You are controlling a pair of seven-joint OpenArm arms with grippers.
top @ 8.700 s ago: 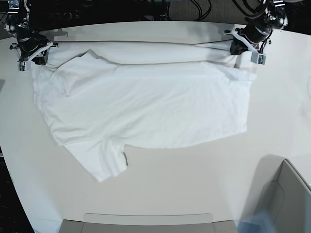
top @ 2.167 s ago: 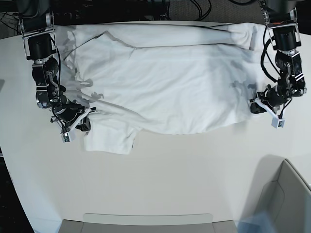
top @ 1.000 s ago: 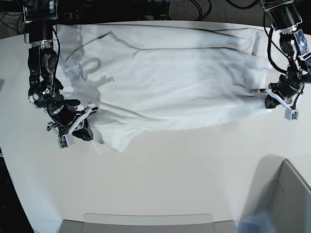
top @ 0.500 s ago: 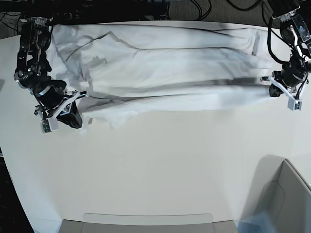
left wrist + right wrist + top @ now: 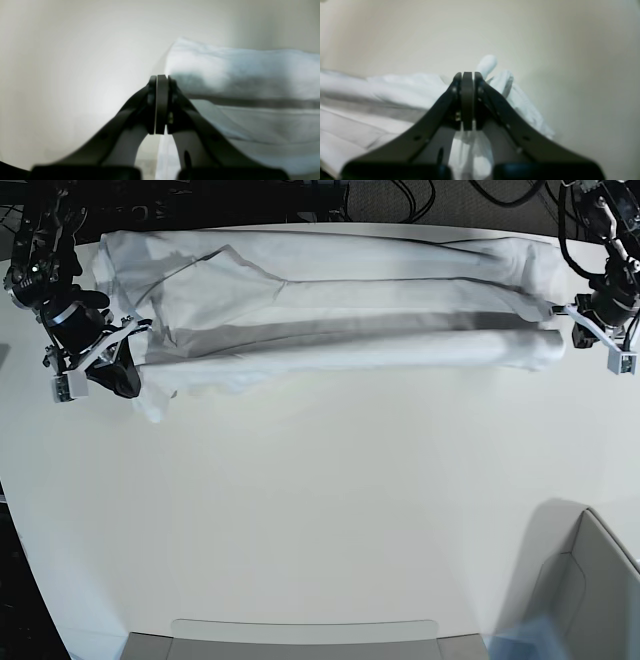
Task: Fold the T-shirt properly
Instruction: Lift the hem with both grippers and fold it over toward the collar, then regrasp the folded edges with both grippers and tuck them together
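The white T-shirt [image 5: 330,310] lies as a long, narrow band across the far part of the table, its front edge rolled and lifted. My right gripper [image 5: 133,380], at the left of the base view, is shut on a bunched corner of the shirt [image 5: 500,82]; its closed fingertips [image 5: 467,77] show in the right wrist view. My left gripper [image 5: 574,330], at the right of the base view, is shut beside the shirt's other end [image 5: 237,72], with nothing between its closed fingertips [image 5: 161,80].
The pale tabletop [image 5: 320,510] stretches in front of the shirt. A grey bin [image 5: 590,580] stands at the near right corner. A flat grey tray edge [image 5: 300,635] runs along the near side. Dark cables lie behind the table's far edge.
Both grippers have moved toward the far side of the table, carrying the shirt's front edge with them. The shirt has drawn into a narrower band.
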